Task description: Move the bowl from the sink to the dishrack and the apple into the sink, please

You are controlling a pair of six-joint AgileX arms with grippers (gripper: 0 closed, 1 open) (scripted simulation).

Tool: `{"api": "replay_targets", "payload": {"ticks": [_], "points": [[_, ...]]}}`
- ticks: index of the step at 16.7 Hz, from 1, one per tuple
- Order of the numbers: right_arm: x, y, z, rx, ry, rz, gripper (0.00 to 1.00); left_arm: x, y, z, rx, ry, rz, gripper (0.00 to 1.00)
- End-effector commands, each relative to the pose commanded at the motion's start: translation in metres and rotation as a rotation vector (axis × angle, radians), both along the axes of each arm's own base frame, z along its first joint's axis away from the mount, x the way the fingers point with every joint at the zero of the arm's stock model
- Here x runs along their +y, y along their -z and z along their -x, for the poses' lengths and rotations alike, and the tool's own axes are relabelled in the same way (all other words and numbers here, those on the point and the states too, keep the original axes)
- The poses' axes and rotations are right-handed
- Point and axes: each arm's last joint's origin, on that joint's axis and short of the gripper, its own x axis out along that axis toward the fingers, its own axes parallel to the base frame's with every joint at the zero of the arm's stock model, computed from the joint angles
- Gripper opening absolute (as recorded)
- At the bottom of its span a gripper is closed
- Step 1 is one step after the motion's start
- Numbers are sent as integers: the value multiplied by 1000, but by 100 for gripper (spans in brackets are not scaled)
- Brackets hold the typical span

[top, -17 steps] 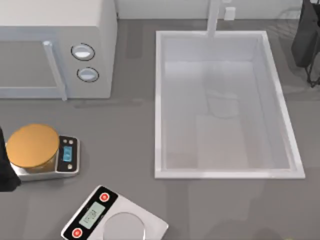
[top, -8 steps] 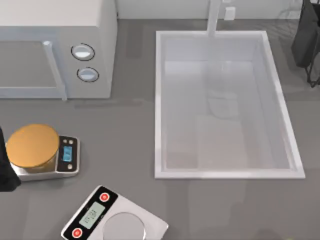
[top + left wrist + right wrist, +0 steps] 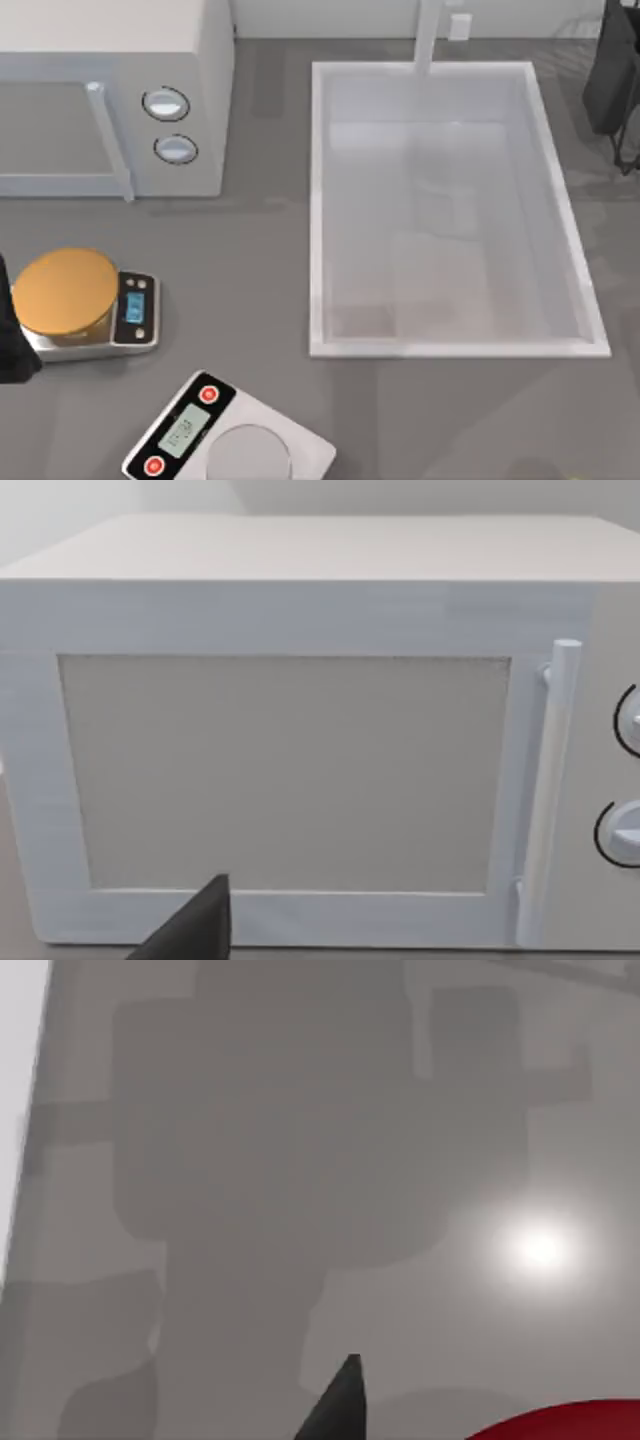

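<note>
Beside the sink (image 3: 318, 200), two scales' (image 3: 135, 308) displays, digits illegible.

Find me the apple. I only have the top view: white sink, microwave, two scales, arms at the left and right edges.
Observer: The right wrist camera catches a glossy red curve, likely the apple, against the grey table.
Operator: What is the left arm's camera facing?
Observer: It looks straight at the front of the microwave. The door is shut, and the white handle stands upright beside the dials.
Operator: Anything next to that red thing?
Observer: A bright glare spot sits on the table near it, among soft shadows.
</note>
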Motion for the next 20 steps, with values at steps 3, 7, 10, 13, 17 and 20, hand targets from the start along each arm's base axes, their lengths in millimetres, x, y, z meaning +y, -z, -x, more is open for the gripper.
{"api": "replay_targets", "payload": {"ticks": [3, 7, 10, 13, 17, 20], "points": [[51, 3, -19, -251, -75, 39, 0, 0, 0, 0, 0, 0, 0, 100], [118, 0, -23, -609, -121, 0, 0, 0, 0, 0, 0, 0, 0, 100], [157, -3, -9, -842, -108, -81, 0, 0, 0, 0, 0, 0, 0, 100], [180, -4, 10, -1010, -68, -171, 0, 0, 0, 0, 0, 0, 0, 100], [193, -3, 29, -1121, -17, -249, 0, 0, 0, 0, 0, 0, 0, 100], [194, -3, 32, -1136, -6, -260, 0, 0, 0, 0, 0, 0, 0, 100]]}}
